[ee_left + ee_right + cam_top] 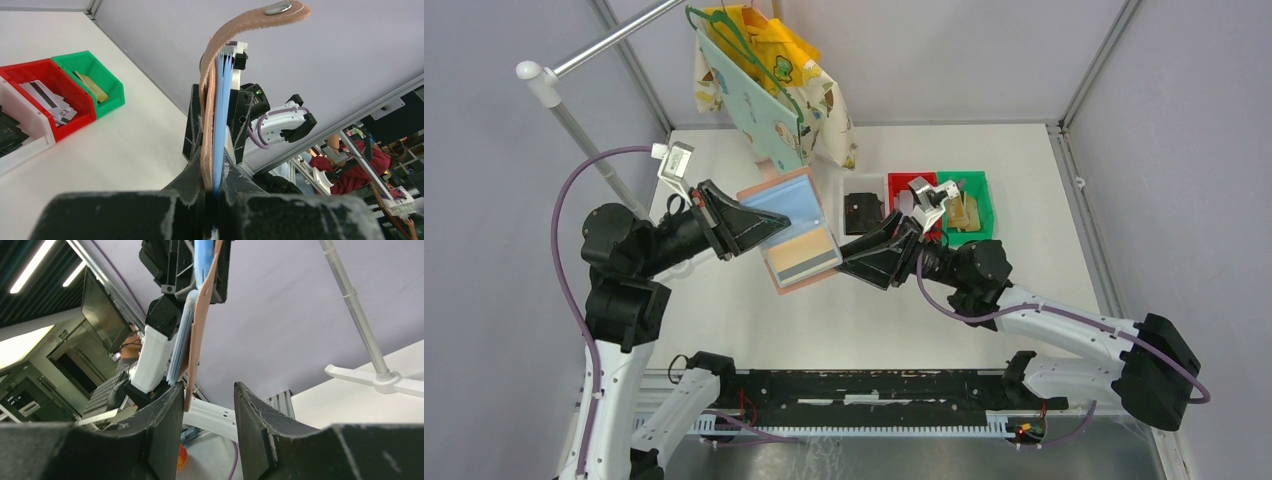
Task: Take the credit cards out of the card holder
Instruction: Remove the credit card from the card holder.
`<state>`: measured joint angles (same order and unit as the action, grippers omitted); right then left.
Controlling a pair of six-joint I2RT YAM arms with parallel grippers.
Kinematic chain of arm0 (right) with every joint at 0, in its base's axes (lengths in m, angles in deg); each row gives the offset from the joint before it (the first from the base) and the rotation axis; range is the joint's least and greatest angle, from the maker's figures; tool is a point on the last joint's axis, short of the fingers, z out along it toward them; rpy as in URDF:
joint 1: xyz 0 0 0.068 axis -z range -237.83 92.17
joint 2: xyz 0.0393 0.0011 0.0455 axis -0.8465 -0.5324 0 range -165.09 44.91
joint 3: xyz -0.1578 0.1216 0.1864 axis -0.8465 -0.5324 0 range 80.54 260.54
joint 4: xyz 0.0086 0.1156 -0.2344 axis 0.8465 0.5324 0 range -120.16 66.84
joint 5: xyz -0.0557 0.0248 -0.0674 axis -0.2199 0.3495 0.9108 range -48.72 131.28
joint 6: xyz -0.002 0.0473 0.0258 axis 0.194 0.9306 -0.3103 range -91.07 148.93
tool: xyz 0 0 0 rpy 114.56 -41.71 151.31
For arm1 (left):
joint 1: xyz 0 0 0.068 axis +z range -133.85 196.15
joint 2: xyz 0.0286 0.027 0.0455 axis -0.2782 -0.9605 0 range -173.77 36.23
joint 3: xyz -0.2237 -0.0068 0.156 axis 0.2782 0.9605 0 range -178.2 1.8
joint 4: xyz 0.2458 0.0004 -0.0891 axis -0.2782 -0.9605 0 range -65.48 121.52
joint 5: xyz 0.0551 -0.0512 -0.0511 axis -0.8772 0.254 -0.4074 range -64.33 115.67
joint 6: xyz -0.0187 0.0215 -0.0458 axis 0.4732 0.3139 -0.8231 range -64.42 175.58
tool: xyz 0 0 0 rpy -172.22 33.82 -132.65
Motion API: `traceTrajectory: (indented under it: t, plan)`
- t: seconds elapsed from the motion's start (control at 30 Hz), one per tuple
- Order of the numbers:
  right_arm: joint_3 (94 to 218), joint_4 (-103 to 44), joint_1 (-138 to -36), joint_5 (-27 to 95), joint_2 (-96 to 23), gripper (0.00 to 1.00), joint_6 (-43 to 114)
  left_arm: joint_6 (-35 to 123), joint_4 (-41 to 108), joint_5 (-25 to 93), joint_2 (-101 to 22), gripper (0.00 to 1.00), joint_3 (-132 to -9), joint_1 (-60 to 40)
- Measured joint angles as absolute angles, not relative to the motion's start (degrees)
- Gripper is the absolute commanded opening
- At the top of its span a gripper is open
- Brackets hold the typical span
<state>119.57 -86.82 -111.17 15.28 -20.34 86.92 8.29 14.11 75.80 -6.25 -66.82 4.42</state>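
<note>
Left fingers: the left gripper is pressed together on the left edge of the salmon-pink bifold card holder. The left wrist view shows the card holder pinched edge-on.
Card holder position: held open in the air over the white desk, at the centre of the top view, with its light blue pockets facing up.
Card in holder: a gold-tan plastic card with a grey stripe across it sits in the lower half.
Right fingers: the right gripper is spread at the card holder's lower right corner. In the right wrist view the salmon edge reaches down between the fingers, close to the frame-left one. Contact cannot be told.
Bins: these stand side by side, right of centre. They are a clear bin with black cards, a red bin with grey-silver cards, and a green bin with gold-tan cards.
</note>
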Motion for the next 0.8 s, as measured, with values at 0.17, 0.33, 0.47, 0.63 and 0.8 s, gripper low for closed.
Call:
traceTrajectory:
  t: [0.17,0.33,0.47,0.63,0.8]
  plan:
    - [119.46,-87.85,-111.17,13.16,-20.25,0.45,85.17,8.23,14.11,75.80,-6.40,0.02,-66.97,4.42]
    - [119.09,-88.55,-111.17,11.65,-19.36,0.46,83.25,8.21,14.11,75.80,-6.66,0.02,-67.15,4.42]
    - [119.09,-90.12,-111.17,11.28,-18.64,0.46,82.64,8.21,14.11,75.80,-6.81,0.02,-67.19,4.42]
    - [119.09,-90.69,-111.17,11.32,-18.64,0.41,82.64,8.21,14.09,75.80,-6.86,0.02,-67.26,4.42]
    - [119.09,-90.67,-111.17,11.80,-18.64,0.36,82.60,8.18,14.09,75.80,-6.86,0.02,-67.28,4.45]
